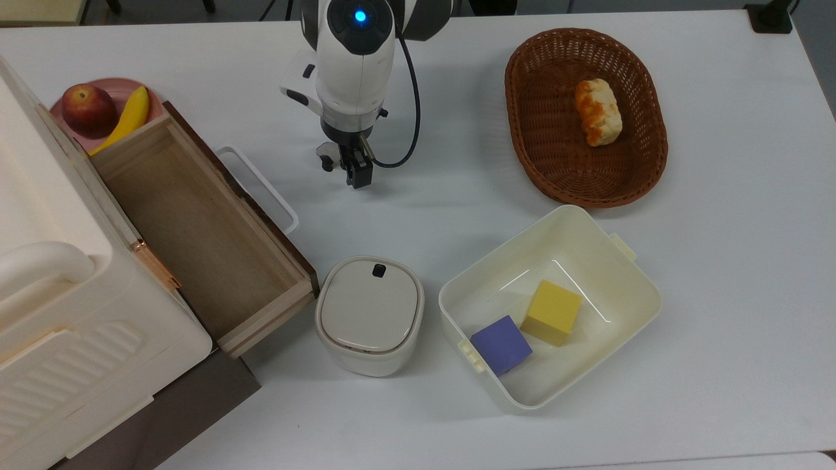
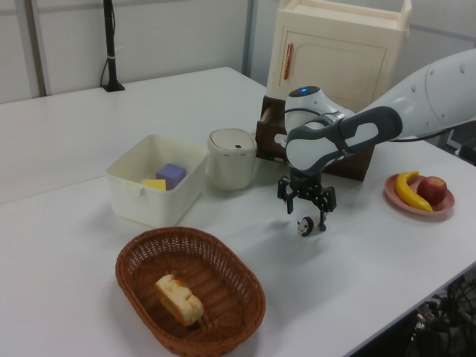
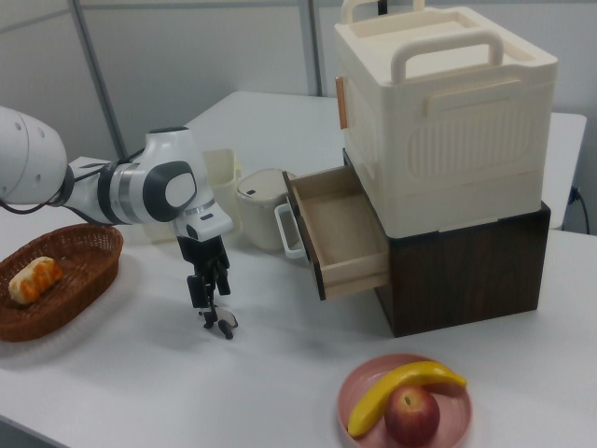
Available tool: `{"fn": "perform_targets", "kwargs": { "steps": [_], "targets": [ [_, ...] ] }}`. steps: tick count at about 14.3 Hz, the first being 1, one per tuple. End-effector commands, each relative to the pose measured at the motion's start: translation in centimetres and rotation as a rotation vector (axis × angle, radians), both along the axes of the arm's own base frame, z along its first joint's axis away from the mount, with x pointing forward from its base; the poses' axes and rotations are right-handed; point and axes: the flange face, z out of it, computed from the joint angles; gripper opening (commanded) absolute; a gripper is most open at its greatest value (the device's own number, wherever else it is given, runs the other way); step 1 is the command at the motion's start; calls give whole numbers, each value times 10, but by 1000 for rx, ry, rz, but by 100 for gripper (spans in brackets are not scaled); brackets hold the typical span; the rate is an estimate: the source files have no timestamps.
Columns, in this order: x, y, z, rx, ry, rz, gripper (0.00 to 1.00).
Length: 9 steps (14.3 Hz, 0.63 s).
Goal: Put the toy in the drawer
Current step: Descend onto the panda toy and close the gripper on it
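The toy [image 2: 305, 226], a tiny black-and-white panda, stands on the white table; part of it peeks out at the top view's left of the fingers [image 1: 324, 156], and it is a small dark shape in the right view [image 3: 227, 327]. My gripper [image 2: 305, 213] [image 1: 358, 175] [image 3: 206, 302] hangs low over the table right beside the toy, open and holding nothing. The drawer [image 1: 196, 222] [image 3: 340, 224] is pulled out of the dark cabinet with its wooden floor bare. Its dark front and white loop handle [image 1: 261, 186] face the gripper.
A cream lidded container [image 1: 369, 314] stands by the drawer's corner. A cream bin [image 1: 620, 261] holds a purple cube [image 1: 501, 344] and a yellow cube [image 1: 553, 312]. A wicker basket [image 1: 529, 130] holds bread. A pink plate [image 3: 359, 383] carries an apple and a banana.
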Motion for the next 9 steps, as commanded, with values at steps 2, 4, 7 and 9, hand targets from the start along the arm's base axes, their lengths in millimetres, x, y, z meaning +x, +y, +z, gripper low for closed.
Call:
{"fn": "perform_targets", "kwargs": {
  "steps": [2, 4, 7, 9],
  "targets": [
    [-6, 8, -4, 10, 1, -12, 100],
    [-6, 9, -8, 10, 7, -8, 100],
    [-6, 9, -12, 8, 16, -3, 91],
    [-6, 10, -13, 4, 16, 5, 62]
  ]
}}
